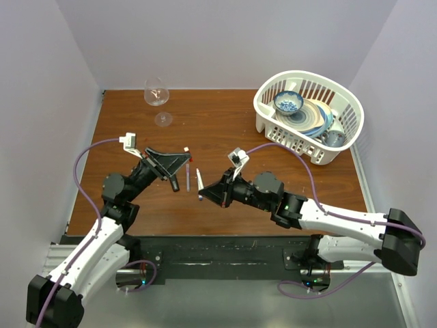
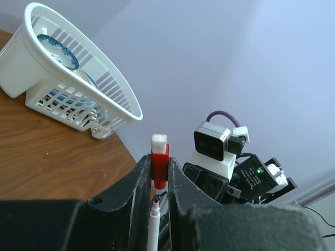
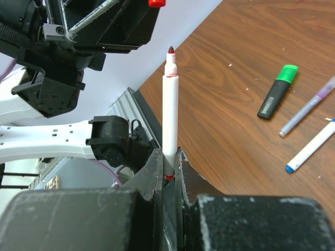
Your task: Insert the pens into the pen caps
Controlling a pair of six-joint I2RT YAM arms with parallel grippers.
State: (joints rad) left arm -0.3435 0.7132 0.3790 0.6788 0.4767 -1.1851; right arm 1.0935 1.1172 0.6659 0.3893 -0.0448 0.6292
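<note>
My left gripper (image 1: 182, 156) (image 2: 159, 163) is shut on a red pen cap (image 2: 159, 166) (image 1: 186, 149) with a white block on its top end. My right gripper (image 1: 211, 192) (image 3: 168, 158) is shut on the lower end of a thin white pen (image 3: 169, 117) with a dark red tip. In the left wrist view that pen (image 2: 153, 222) points at the cap's open end with a small gap left. On the table lie a black marker with a green end (image 3: 276, 97), a purple-grey pen (image 3: 309, 107) and a white pen with a blue end (image 3: 311, 149).
A white dish basket (image 1: 345, 140) (image 2: 112, 99) with bowls and plates stands at the back right. A wine glass (image 1: 157, 96) stands at the back left. The loose pens lie between the two grippers, near the marker (image 1: 175, 184).
</note>
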